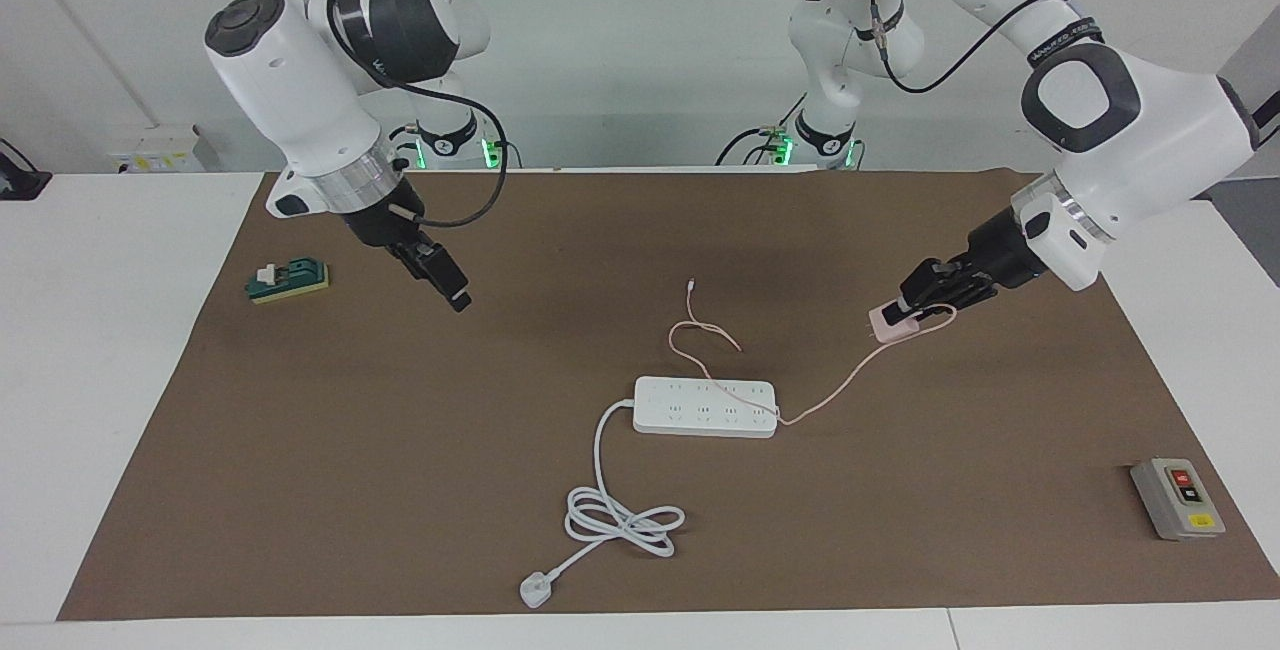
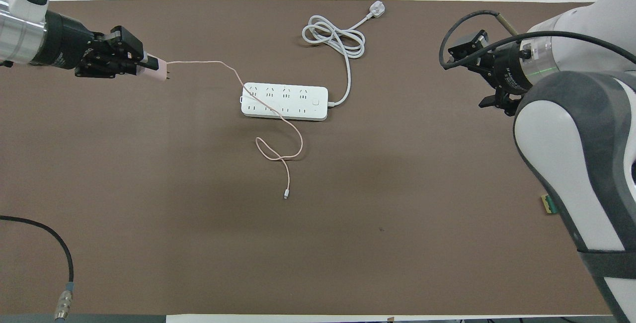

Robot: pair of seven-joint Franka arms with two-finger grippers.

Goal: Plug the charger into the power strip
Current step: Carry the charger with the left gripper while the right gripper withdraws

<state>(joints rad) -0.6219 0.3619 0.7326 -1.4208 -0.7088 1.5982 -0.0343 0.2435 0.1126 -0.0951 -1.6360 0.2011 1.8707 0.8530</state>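
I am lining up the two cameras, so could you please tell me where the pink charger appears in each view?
Facing view: the charger is in the left gripper, raised over the mat toward the left arm's end of the table.
Overhead view: the charger shows at the upper left, at the left gripper's tip.
Shared landmark: the power strip, with the charger's cable draped across it.

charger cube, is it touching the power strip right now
Apart. The facing view shows the charger held in the left tool, brown mat between it and the power strip; only its cable crosses the strip.
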